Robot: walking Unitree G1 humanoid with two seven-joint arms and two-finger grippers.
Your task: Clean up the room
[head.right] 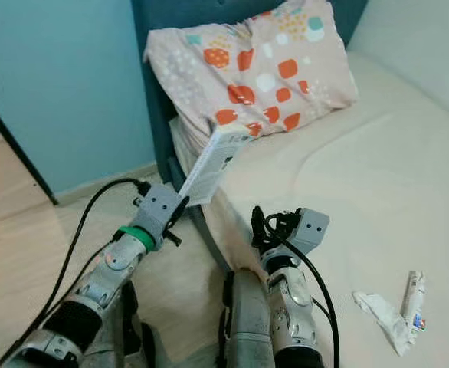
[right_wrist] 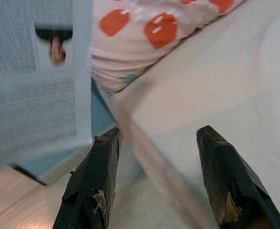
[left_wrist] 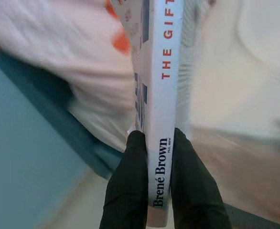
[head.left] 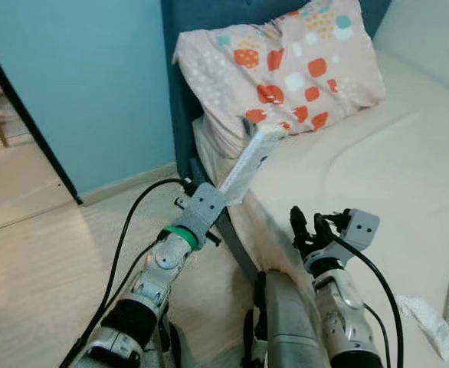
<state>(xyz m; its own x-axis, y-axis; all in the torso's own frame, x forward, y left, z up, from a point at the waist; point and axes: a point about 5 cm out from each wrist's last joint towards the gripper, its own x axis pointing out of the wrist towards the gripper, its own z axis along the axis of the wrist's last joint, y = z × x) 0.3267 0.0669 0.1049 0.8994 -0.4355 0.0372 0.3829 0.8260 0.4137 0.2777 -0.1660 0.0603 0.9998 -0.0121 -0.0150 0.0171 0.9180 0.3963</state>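
Against the teal wall (head.left: 94,84) stands the bed (head.left: 393,161), its cream sheet spread wide beneath a dark blue headboard (head.left: 180,92). At the head of it a pale pillow (head.left: 286,61) with orange and teal patches leans on the headboard. Beside the bed runs a light wood floor (head.left: 33,253). Over the mattress's near corner, the left gripper (left_wrist: 152,186) is raised with its two black fingers clamped on the lower end of a white book (head.left: 249,161), which slants upward so its far end sits just in front of the pillow's lower edge; the spine reads "Brené Brown" in the left wrist view. Lower and to the right, the right gripper (right_wrist: 156,179) hovers above the bed's edge with its fingers spread wide and nothing between them. Near the right edge of the sheet lie a crumpled white wrapper (head.right: 381,310) and a small tube (head.right: 414,300), close together.
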